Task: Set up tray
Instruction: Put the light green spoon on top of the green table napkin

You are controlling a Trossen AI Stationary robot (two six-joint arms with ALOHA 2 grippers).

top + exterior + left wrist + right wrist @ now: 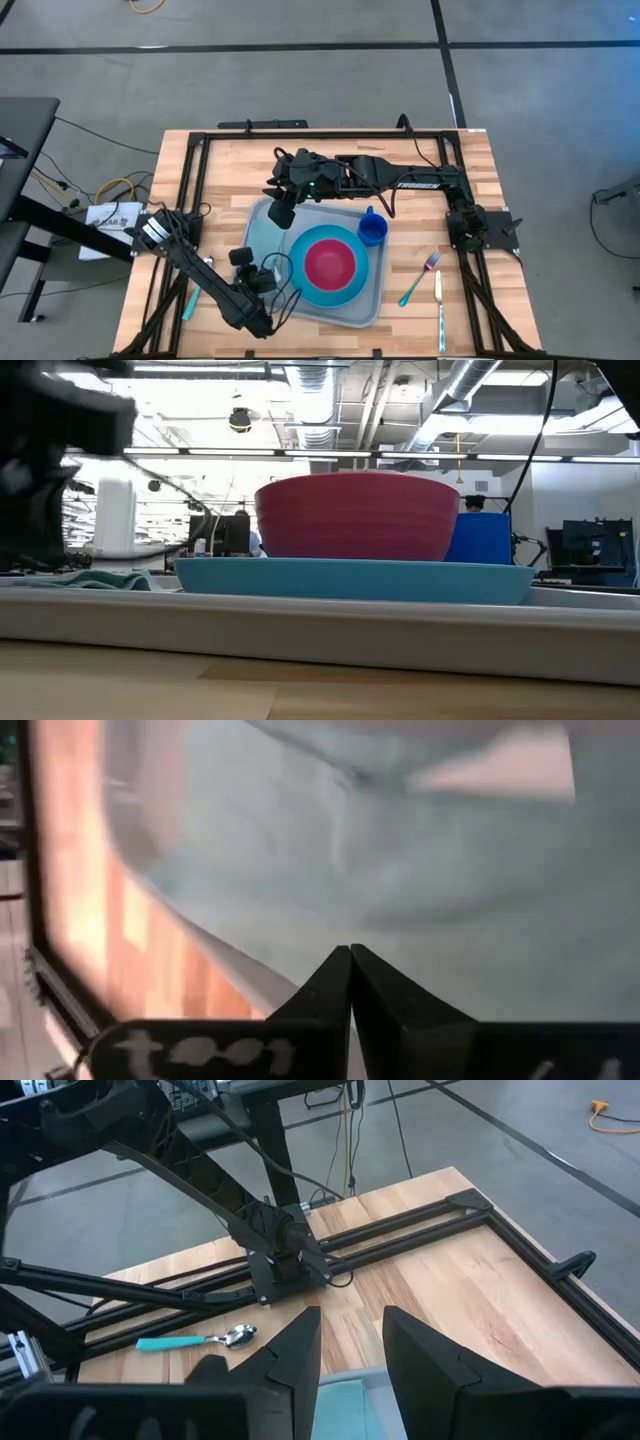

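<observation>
A: Nearest us in the low view we saw the pale wood-plank table (470,175) and, on it, the tray (330,628), a smooth grey-blue plastic slab with a low rounded rim.

B: From above, the tray (262,215) was a big rectangle with rounded corners, lying in the middle of the table, slightly skewed. We made out a flat round blue plate (352,288) on it, and a glossy red bowl (330,262) sitting in the plate.

A: And a small blue cup (372,229) on the tray's far right part, just beside the plate. In the low view a folded teal napkin (95,579) lay soft and rumpled at the tray's left.

B: The left gripper (351,982) had its dark fingers pressed together over the tray's near-left part; we could not see anything between them.

A: The right gripper (352,1342) hung above the tray's far-left corner, fingers apart and holding nothing.

B: Off the tray we noted a teal-handled fork (421,278) and a knife (439,305) on the right, and a teal-handled spoon (198,1340) on the left by the black frame (420,1230).
</observation>
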